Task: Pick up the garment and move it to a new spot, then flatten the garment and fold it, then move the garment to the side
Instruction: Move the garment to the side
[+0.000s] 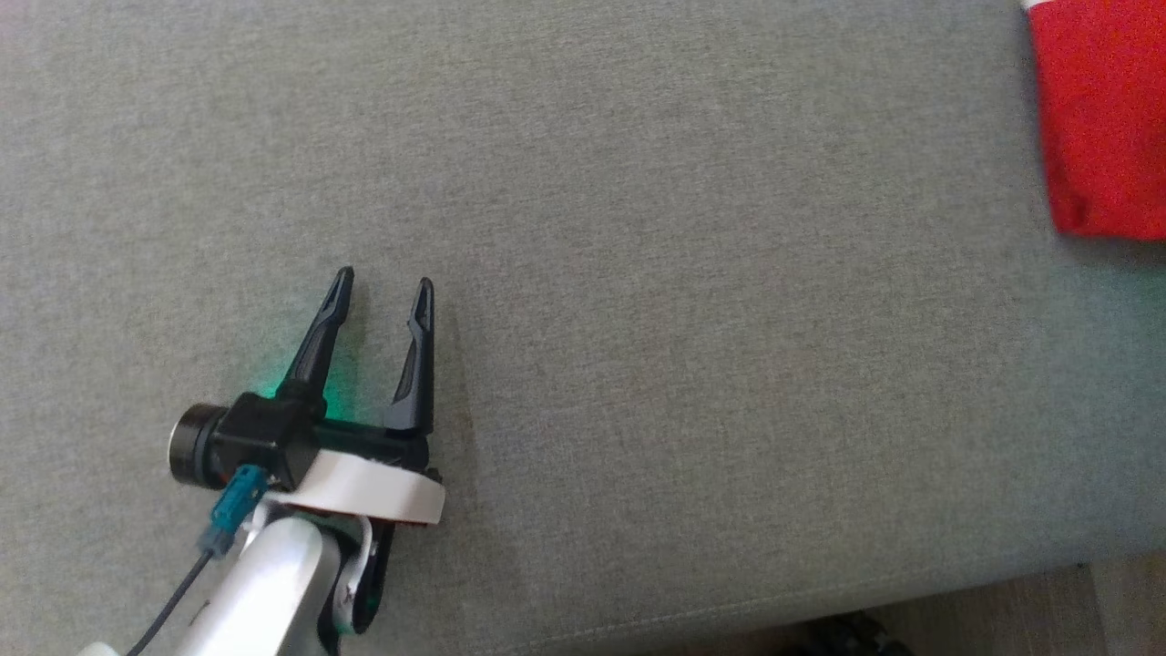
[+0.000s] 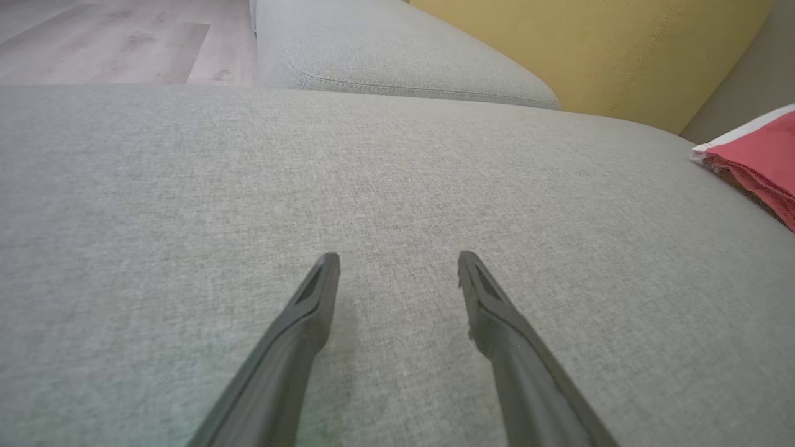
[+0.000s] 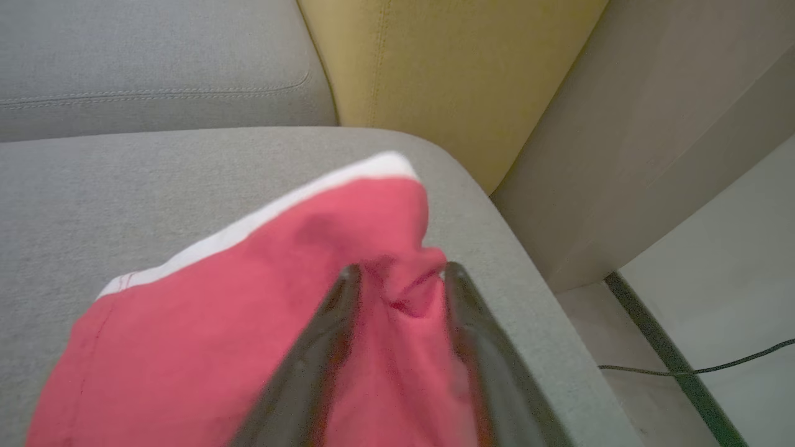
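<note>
The garment (image 1: pixel 1102 118) lies folded at the far right edge of the grey sofa seat (image 1: pixel 638 273), red with a white band along one edge. In the right wrist view it (image 3: pixel 217 323) spreads under my right gripper (image 3: pixel 402 269). That gripper's jaws stand apart with a small raised pucker of red cloth between the tips, so it reads as open. My left gripper (image 1: pixel 383 279) rests low over bare seat at the lower left, open and empty, far from the cloth. The left wrist view shows its fingers (image 2: pixel 399 257) spread and a corner of the garment (image 2: pixel 758 155) at the right edge.
A yellow cushion (image 3: pixel 435 62) stands behind the seat's right corner, and a second grey cushion (image 2: pixel 385 56) lies beyond. The seat's rounded right edge drops to pale floor with a dark cable (image 3: pixel 695 370). Wood floor (image 2: pixel 93 37) lies past the seat.
</note>
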`<state>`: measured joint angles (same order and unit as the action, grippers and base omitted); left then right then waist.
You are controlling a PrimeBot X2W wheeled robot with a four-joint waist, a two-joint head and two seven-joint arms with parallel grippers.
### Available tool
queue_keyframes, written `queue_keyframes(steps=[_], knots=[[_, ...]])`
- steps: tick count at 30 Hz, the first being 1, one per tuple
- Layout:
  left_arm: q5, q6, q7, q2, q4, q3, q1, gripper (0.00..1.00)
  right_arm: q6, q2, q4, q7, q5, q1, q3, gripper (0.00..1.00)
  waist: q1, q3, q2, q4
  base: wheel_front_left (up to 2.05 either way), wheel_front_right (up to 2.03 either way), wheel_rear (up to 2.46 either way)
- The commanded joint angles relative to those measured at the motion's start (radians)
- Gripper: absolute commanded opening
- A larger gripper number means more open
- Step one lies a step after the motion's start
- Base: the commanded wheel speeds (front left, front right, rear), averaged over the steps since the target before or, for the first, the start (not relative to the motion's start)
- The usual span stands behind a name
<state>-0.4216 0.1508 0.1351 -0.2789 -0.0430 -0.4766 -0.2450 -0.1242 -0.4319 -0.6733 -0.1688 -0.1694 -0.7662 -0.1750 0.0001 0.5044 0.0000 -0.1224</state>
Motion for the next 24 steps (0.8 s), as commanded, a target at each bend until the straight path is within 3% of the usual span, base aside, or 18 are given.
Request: queue_keyframes(steps=[1,5,10,24], knots=[[0.004,0.005,0.01,-0.013,0.031,0.03,-0.027,1.0,-0.007,-0.045,0.025,0.02,0.016,-0.012,-0.005,1.0,-0.0001,0.001,0.0,0.004,0.0,0.0,0.0],[-0.002,0.005,0.017,-0.007,0.019,0.028,-0.026,1.0,-0.007,-0.026,0.009,0.08,0.042,-0.03,0.002,1.0,-0.0001,-0.013,0.0,0.008,0.0,0.0,0.0],[-0.014,0.005,0.029,-0.003,0.0,0.03,-0.018,1.0,-0.007,0.007,0.023,0.109,0.011,-0.029,0.088,1.0,-0.0001,-0.06,0.0,0.0,0.0,0.0,0.0],[-0.106,0.015,0.09,0.02,-0.125,0.087,0.101,1.0,-0.007,0.11,0.183,0.134,-0.103,0.165,0.384,1.0,-0.0001,-0.358,0.0,0.035,0.0,0.0,0.0]])
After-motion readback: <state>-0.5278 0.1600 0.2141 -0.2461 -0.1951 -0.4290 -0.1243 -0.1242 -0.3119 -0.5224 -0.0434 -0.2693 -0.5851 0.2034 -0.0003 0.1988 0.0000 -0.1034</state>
